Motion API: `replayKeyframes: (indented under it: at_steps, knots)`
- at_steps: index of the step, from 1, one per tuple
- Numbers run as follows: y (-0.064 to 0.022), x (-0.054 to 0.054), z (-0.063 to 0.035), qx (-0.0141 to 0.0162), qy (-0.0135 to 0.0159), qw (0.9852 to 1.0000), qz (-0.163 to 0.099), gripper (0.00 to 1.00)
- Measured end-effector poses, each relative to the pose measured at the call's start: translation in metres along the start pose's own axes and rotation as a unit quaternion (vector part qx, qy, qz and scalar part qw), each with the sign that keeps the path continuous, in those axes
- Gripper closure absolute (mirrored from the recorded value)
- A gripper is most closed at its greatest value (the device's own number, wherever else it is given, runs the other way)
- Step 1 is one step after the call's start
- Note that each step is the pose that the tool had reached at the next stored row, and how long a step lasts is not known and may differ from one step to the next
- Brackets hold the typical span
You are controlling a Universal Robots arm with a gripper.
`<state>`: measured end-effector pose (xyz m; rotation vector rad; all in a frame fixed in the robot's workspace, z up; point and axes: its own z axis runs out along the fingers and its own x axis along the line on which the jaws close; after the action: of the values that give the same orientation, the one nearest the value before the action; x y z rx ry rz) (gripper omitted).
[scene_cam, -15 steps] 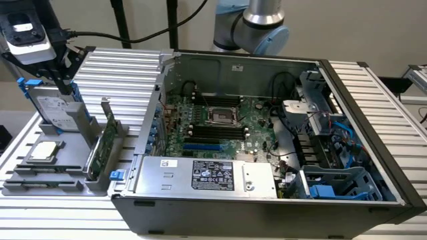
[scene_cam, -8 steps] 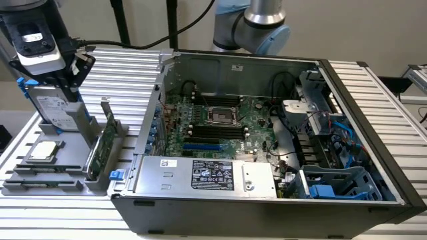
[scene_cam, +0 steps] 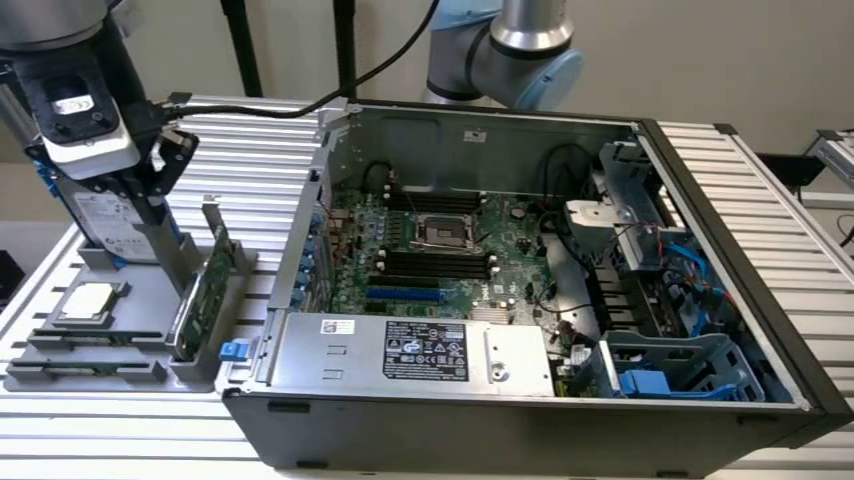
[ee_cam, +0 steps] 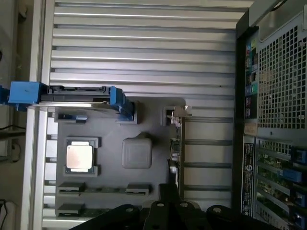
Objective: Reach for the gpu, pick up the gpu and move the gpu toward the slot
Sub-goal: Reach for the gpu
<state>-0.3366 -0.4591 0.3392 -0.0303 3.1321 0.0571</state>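
Ribbed aluminium worktop (scene_cam: 747, 180) carrying an open black computer case (scene_cam: 534, 440) and, at the exterior view's left, a grey moulded parts tray (scene_cam: 94, 375). Seated in the tray: silver hard drive with blue side rails (scene_cam: 107, 225), upright; small square silver chip (scene_cam: 88, 302), lying flat; thin green gpu card with a narrow silver bracket (scene_cam: 200, 290), standing on edge in the groove on the side nearest the case, bracket rising at the end nearer the hard drive. Black gripper (scene_cam: 150, 205) on the robot arm, low over the tray, between hard drive and gpu, just beside the card. Gripper opening: cannot tell. Contact with the card: cannot tell. Inside the case, green motherboard (scene_cam: 454, 250) with a long blue slot (scene_cam: 404, 295), well apart from the gpu.
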Motion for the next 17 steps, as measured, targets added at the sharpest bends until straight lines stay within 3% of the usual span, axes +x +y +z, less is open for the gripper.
replayKeyframes:
  at_steps: [8, 17]
  knots:
    - [-0.0175, -0.007, 0.0089, 0.0, -0.0027, 1.0, 0.0, 0.89]
    - [-0.0183, -0.009, 0.009, 0.0, -0.0024, 1.0, 0.0, 0.89]
